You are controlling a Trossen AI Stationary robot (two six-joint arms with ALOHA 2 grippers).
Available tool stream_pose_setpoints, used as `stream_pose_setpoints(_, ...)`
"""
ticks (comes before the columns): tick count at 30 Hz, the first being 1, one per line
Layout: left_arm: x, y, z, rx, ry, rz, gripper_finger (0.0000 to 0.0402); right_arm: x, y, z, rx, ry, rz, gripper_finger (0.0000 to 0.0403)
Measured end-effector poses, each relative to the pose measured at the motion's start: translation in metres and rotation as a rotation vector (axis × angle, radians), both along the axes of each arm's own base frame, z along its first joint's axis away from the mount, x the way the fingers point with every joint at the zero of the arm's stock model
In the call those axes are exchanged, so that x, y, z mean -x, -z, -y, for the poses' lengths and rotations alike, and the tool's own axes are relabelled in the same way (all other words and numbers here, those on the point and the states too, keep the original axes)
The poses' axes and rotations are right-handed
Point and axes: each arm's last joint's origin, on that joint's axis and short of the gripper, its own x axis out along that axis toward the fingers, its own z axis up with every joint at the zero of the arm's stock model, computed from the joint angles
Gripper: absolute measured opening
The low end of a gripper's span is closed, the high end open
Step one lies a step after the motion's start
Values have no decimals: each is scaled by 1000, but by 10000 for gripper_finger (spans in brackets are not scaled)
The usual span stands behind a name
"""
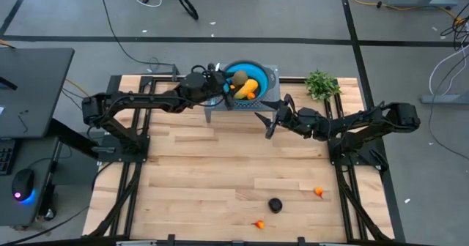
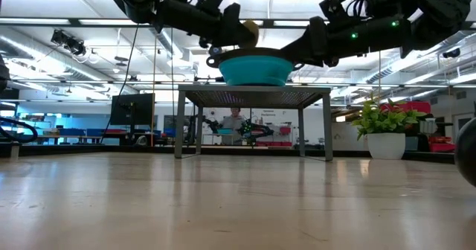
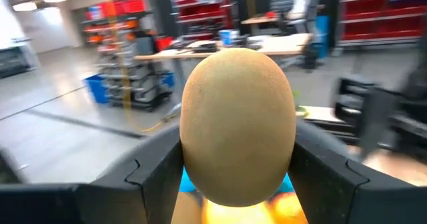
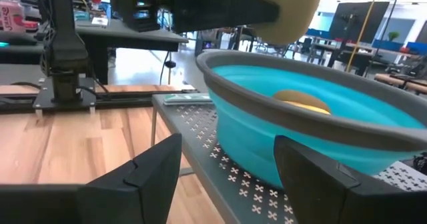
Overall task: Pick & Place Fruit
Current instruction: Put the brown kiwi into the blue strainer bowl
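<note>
You see one olive-green fruit (image 3: pixel 238 121) clenched in the left end effector (image 1: pixel 222 85) above the bowl (image 1: pixel 265 75) at 12 o'clock; right end effector (image 1: pixel 272 121) released; one black fruit (image 1: pixel 275 204) and two orange-red ones (image 1: pixel 319 192) on the wooden table (image 1: pixel 205 173).

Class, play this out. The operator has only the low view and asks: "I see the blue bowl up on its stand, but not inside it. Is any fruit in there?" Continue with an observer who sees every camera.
Observer: Yes. The high view shows a yellow fruit lying inside the bowl.
Operator: Something pale shows by the left hand. What is it?
Observer: The left hand is shut on an olive-green oval fruit, held just above the bowl's rim.
Operator: Is the right hand carrying anything?
Observer: No. The right hand is open and empty, next to the stand and facing the bowl.
</note>
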Motion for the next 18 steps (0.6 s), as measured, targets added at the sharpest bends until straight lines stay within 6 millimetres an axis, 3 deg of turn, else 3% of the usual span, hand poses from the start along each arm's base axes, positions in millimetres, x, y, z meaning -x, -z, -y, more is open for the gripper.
stream_pose_setpoints(7,3,1,-4,16,-164,-3,252,0,0,0,0,1,-3,250)
stream_pose_setpoints(18,3,5,-4,30,-172,-39,277,1,0,5,24,20,-7,250)
